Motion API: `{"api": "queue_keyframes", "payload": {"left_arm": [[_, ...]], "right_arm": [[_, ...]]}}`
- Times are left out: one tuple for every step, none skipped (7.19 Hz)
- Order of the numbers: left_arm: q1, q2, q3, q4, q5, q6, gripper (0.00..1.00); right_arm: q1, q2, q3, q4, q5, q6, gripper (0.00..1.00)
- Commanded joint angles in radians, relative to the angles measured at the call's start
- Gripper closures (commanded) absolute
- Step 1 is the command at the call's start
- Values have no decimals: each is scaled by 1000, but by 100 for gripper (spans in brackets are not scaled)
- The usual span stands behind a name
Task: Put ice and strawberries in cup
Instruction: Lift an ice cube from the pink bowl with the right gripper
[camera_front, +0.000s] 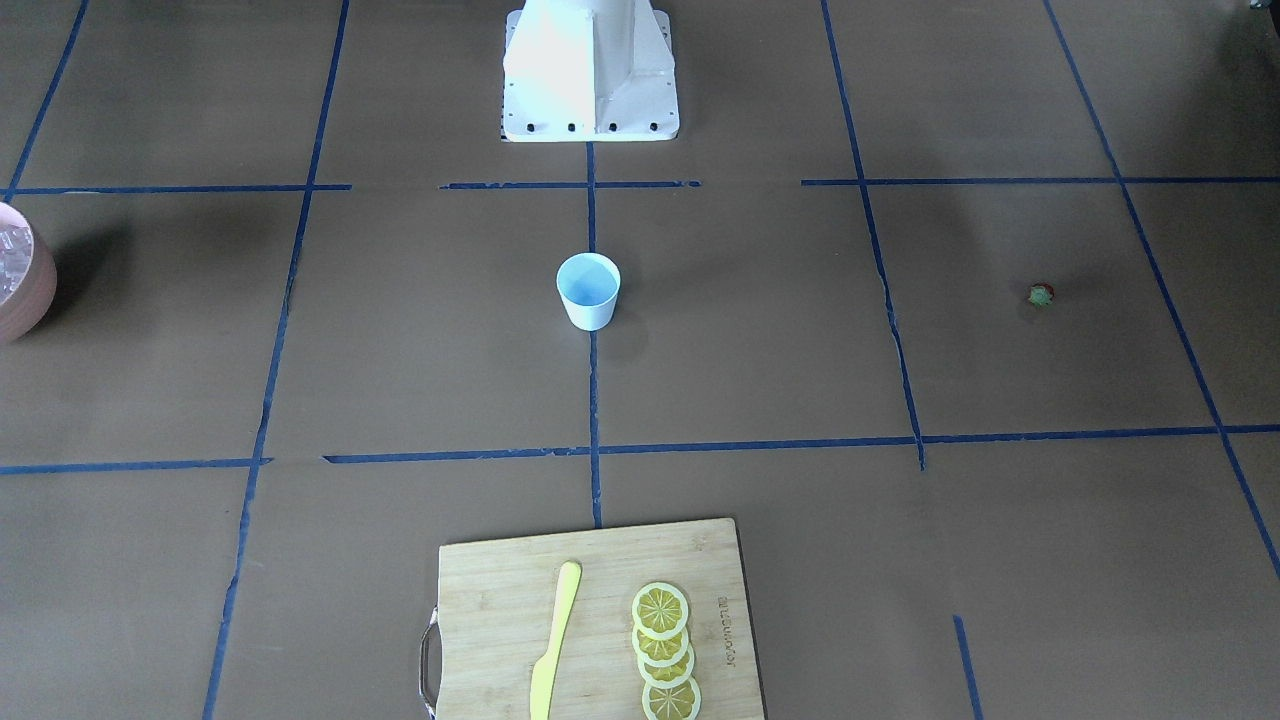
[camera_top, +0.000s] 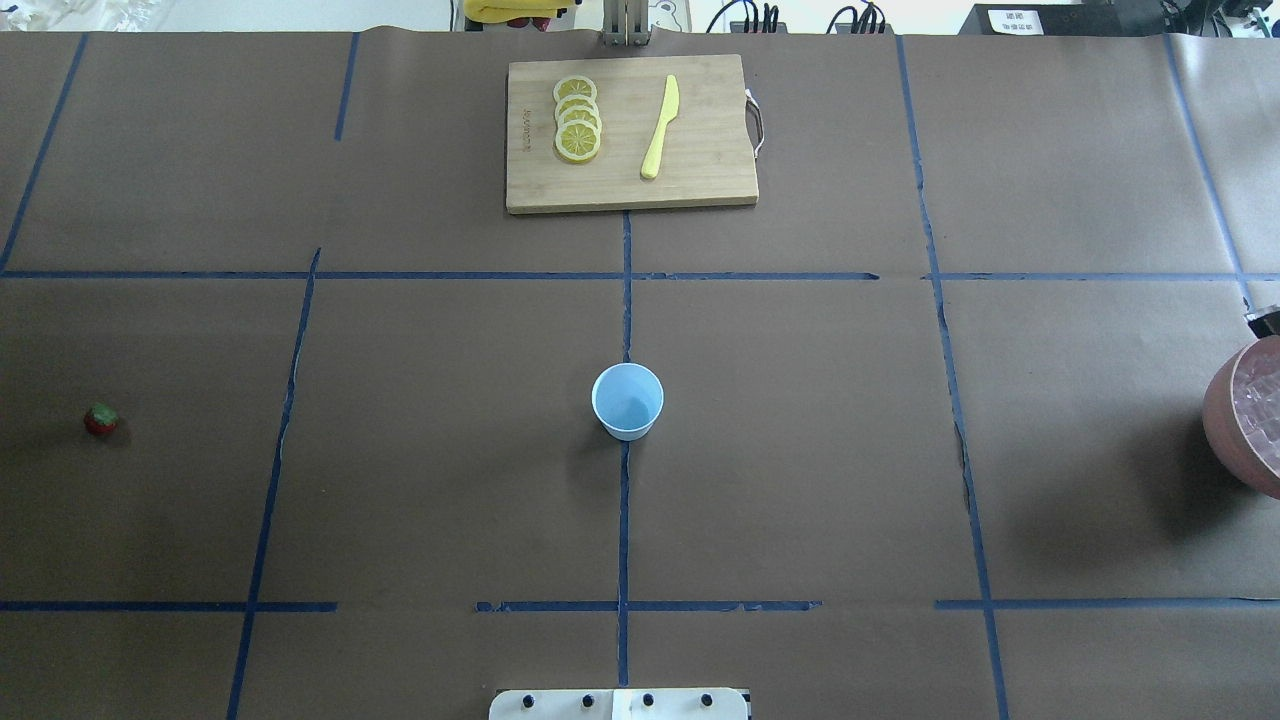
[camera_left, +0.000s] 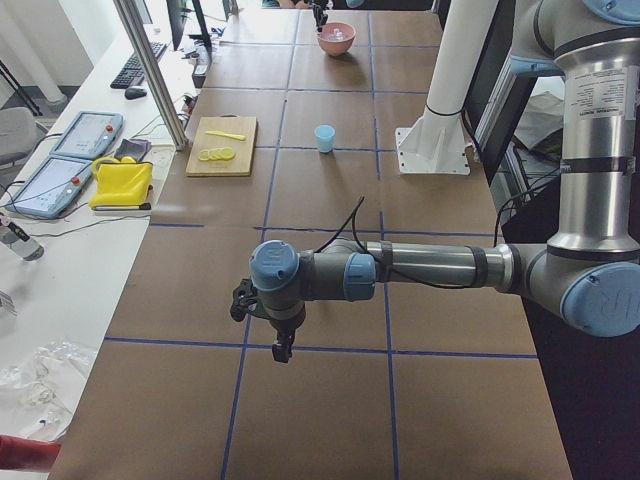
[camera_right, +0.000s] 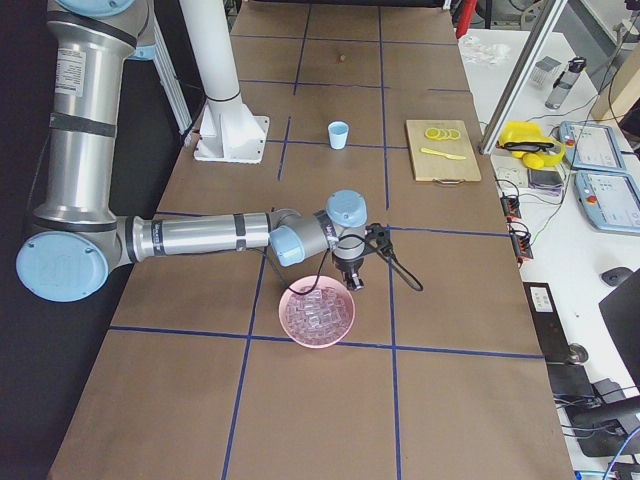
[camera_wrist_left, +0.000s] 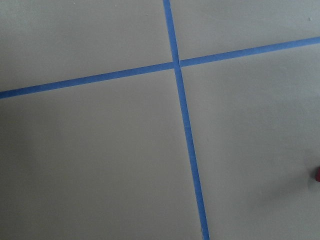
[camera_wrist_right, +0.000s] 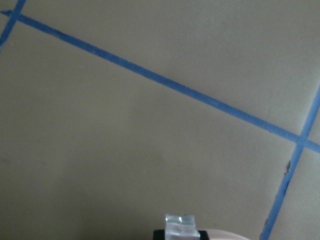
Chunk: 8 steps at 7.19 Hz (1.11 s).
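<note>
Only my right wrist camera shows the ice cube (camera_wrist_right: 181, 224) clamped in my right gripper (camera_right: 352, 284), by the pink bowl (camera_right: 318, 314); whether my left gripper (camera_left: 283, 350) is released or clenched I cannot tell.

1. Overhead and front-facing views look steeply down from opposite sides, sharing the cup (camera_top: 627, 400).
2. Side views look along the table (camera_left: 330, 200) from its ends.
3. Wrist views sit close above it.

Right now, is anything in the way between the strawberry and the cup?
No, nothing visible is. The strawberry lies alone on the table, toward the robot's left, and the cup stands in the middle. Only bare table and a blue tape line lie between them. The cutting board sits off at the far side.
</note>
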Motion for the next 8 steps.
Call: {"api": "queue_keyframes", "payload": {"left_arm": [[0,0,-6,-1,1,0,0],[0,0,-6,-1,1,0,0],[0,0,-8,-1,-1,0,0],[0,0,-6,1,-1,0,0],[0,0,-8,-1,-1,0,0],[0,0,-8,1,-1,0,0],[0,0,-8,-1,-1,0,0],[0,0,-8,1,-1,0,0]], "right_arm": [[-79,75,66,-49,-8,224,100],[-150,100,102,-50,-13,345,100],[-236,165,105,-52,-58,476,100],[-329,216,110,-52,-121,595,100],[-407,291,110,-66,-157,717,100],[-502,404,110,-158,-213,826,100],[-596,525,105,-293,-311,906,100],[-676,625,93,-382,-388,966,100]]}}
